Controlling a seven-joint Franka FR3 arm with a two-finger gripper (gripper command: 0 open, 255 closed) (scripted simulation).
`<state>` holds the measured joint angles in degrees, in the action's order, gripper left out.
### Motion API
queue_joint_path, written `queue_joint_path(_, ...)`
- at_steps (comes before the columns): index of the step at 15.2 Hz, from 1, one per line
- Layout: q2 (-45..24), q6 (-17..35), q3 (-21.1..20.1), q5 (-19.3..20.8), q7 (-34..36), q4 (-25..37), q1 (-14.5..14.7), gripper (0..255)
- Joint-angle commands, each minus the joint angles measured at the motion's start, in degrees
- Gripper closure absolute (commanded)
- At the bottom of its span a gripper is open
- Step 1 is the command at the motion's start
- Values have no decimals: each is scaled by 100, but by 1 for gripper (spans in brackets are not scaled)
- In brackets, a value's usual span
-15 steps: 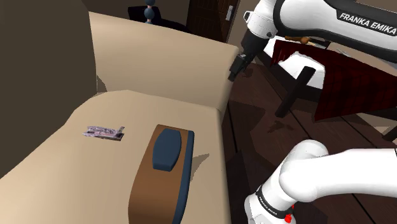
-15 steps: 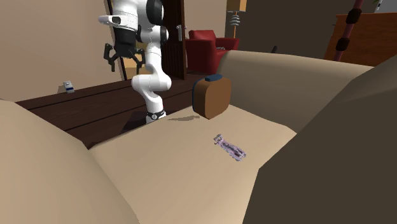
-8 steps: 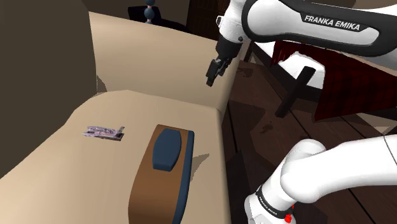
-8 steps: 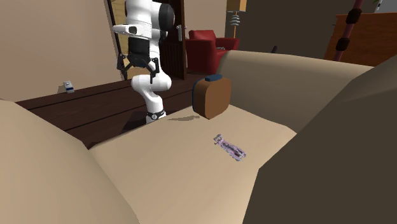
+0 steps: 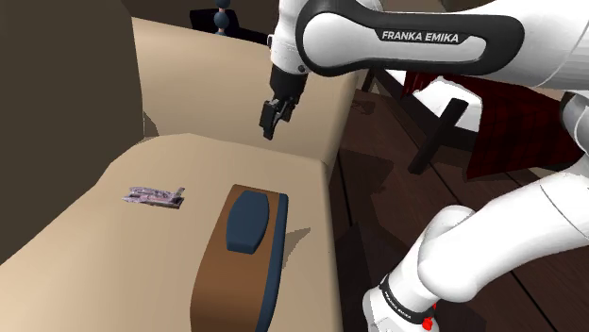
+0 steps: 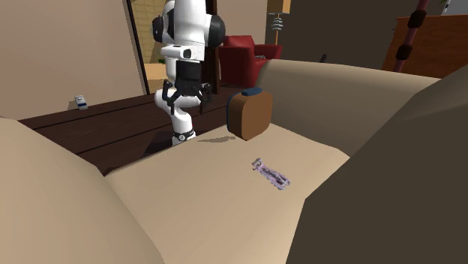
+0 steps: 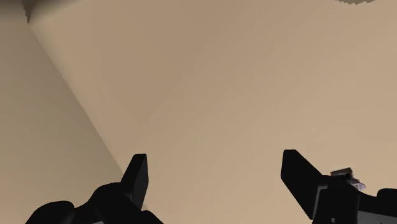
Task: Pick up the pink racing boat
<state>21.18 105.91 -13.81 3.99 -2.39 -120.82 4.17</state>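
The all-black two-finger gripper [image 5: 271, 118] hangs in the air over the beige sofa [image 5: 210, 85], fingers spread apart, clasping nothing. Well apart from it, the small pale pink-and-grey racing boat [image 5: 156, 196] lies flat on the seat, near a brown case with a blue pad [image 5: 215, 273].

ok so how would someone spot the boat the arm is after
Find the beige sofa seat. On it stands a brown case with a blue pad; beside that, apart from it, lies the boat. It is the small, flat, pale pinkish-lilac thing, far smaller than the case.
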Motion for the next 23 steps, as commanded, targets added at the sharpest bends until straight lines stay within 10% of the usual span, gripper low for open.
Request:
queue_joint_path(1,-383,88,-145,38,83,220,51,0)
queue_joint_path(23,-4888,-311,-1115,1391,1031,4013,1456,0)
